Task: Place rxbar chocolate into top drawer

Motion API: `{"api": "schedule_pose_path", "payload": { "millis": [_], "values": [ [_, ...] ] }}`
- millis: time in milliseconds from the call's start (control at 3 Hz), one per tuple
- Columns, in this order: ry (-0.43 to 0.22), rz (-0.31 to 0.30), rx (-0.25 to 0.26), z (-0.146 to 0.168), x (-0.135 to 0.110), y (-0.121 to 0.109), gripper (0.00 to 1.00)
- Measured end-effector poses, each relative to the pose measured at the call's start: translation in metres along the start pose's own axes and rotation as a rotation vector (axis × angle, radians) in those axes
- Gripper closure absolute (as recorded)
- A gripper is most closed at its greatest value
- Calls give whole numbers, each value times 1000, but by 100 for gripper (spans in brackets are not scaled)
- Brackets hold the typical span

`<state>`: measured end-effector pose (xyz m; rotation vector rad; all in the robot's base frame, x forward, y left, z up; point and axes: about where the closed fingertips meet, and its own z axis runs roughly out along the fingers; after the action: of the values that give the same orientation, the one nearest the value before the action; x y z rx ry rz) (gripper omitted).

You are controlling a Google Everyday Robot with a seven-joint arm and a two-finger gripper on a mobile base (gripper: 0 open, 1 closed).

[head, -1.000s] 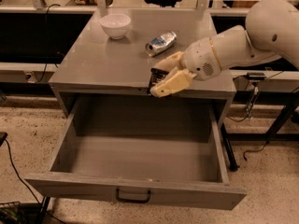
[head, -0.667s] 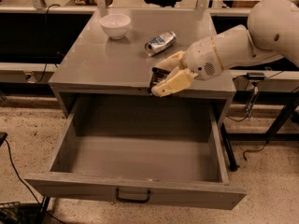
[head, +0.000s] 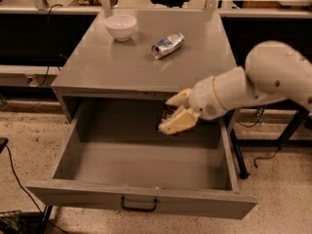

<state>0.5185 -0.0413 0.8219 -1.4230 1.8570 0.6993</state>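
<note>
The top drawer is grey, pulled wide open, with a small dark handle centred on its front panel. Its inside looks bare. My gripper hangs over the back right part of the drawer, just below the front edge of the cabinet top. It is shut on the rxbar chocolate. Only a small dark piece of the bar shows between the cream fingers. The bar is held above the drawer floor and touches nothing else.
On the grey cabinet top a white bowl stands at the back left and a shiny silver-blue can lies on its side near the middle. My white arm reaches in from the right. Cables and table legs are on the floor at both sides.
My gripper has moved down and forward with the bar, from the front edge of the cabinet top to a spot over the open drawer. The can and bowl have not moved.
</note>
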Motion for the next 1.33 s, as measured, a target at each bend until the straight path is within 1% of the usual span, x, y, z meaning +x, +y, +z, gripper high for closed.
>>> {"api": "schedule_pose_path", "payload": {
  "millis": [333,667,1000,1333],
  "values": [
    [58,34,3,25,46,19,100],
    [74,63,-21,51,84,31,100],
    [78,49,-9,65,108,36,82],
    [61,15,17,72,124,39,59]
  ]
}}
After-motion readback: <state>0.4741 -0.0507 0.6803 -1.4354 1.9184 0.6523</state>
